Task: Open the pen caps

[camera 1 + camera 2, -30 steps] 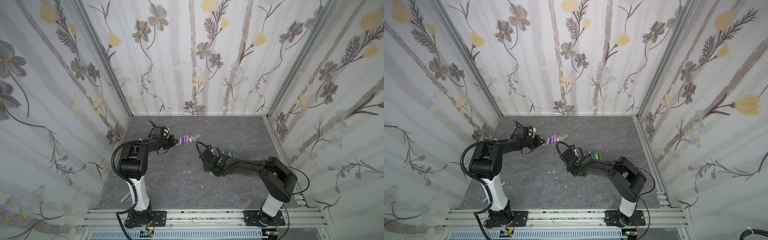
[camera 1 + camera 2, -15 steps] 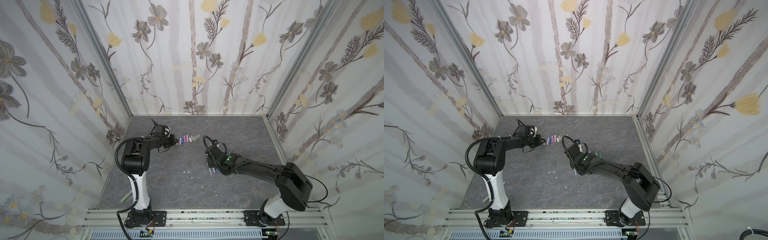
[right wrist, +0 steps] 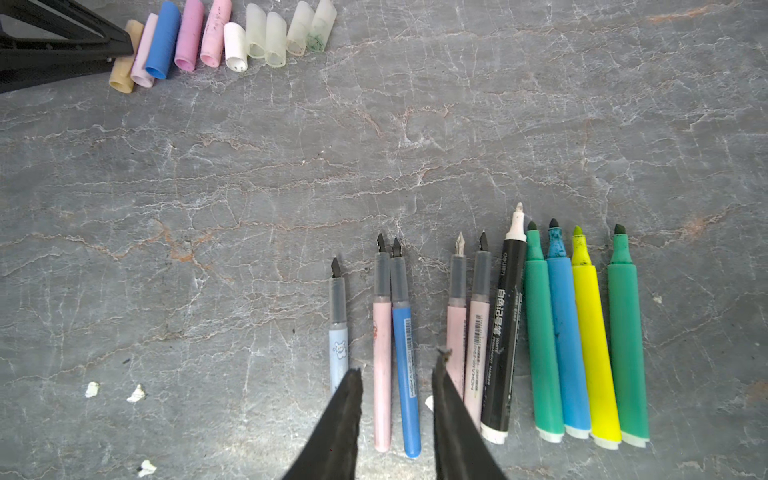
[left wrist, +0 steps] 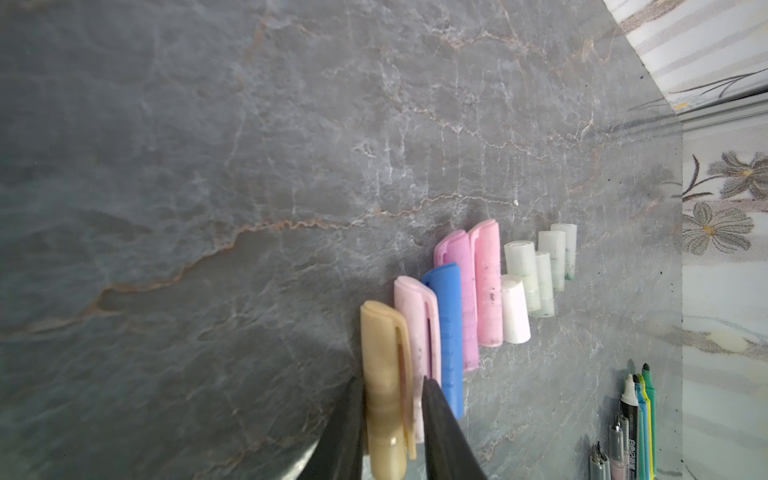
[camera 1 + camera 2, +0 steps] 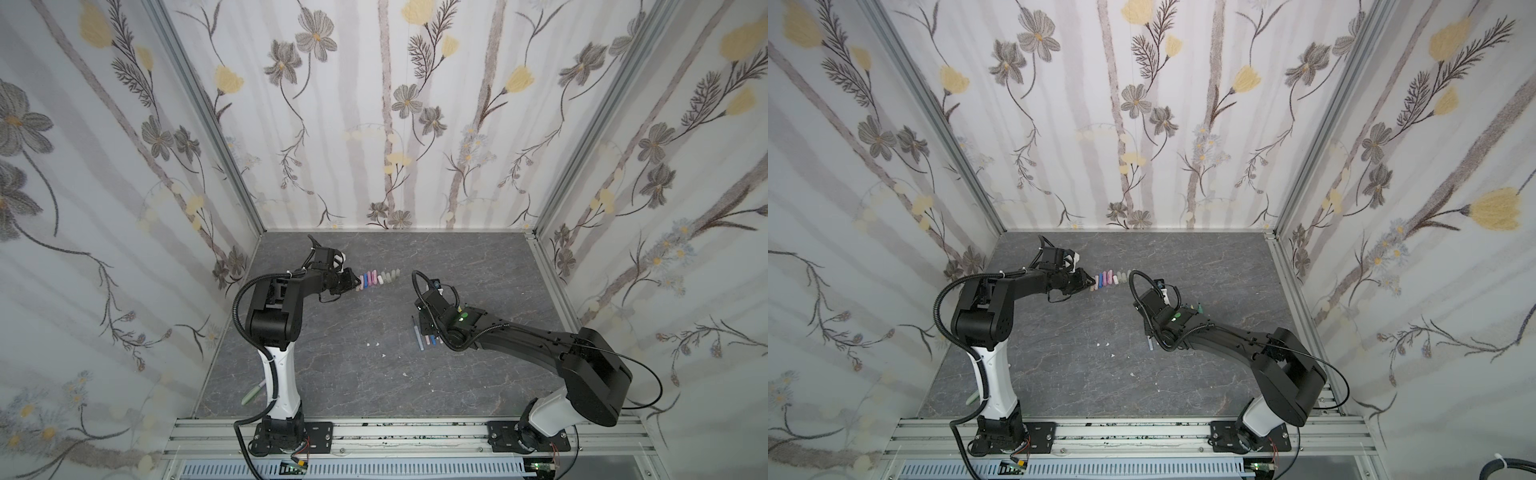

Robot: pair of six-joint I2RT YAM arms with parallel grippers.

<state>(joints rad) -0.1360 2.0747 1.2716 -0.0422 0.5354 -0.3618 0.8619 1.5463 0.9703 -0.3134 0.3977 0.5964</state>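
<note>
Pen caps (image 4: 451,316) lie on the grey marbled tabletop (image 5: 353,374), ten in a tight slanted row in the back half, near mid-table. The pens (image 3: 505,332) lie nearer the front and to the right, well apart from the caps.

L arm (image 5: 270,316) reaches back to the row's left end. R arm (image 5: 582,357) stretches in low from the right, over the pens.

L gripper (image 4: 390,380): jaws parted a little, straddling the tan cap (image 4: 384,353), which rests on the table at the row's end. One finger looks to be against it w/ a thin gap at the other, so it looks released, not pinched.

R gripper (image 3: 397,361): jaws apart, nothing btwn them, hovering over a pink pen (image 3: 381,353) and a blue pen (image 3: 405,353).

Pens are uncapped, side by side, tips the same way: 4 thick markers (image 3: 594,340) (2 green, blue, yellow), one black-and-white, then 5 thin ones. A separate pale green marker (image 5: 251,395) lies by the L arm's base at the table's left edge.

Caps in order from tan: pale pink, blue, 2 pink, white, 4 translucent, touching or nearly so. A few white specks (image 3: 92,388) lie on the bare table.
</note>
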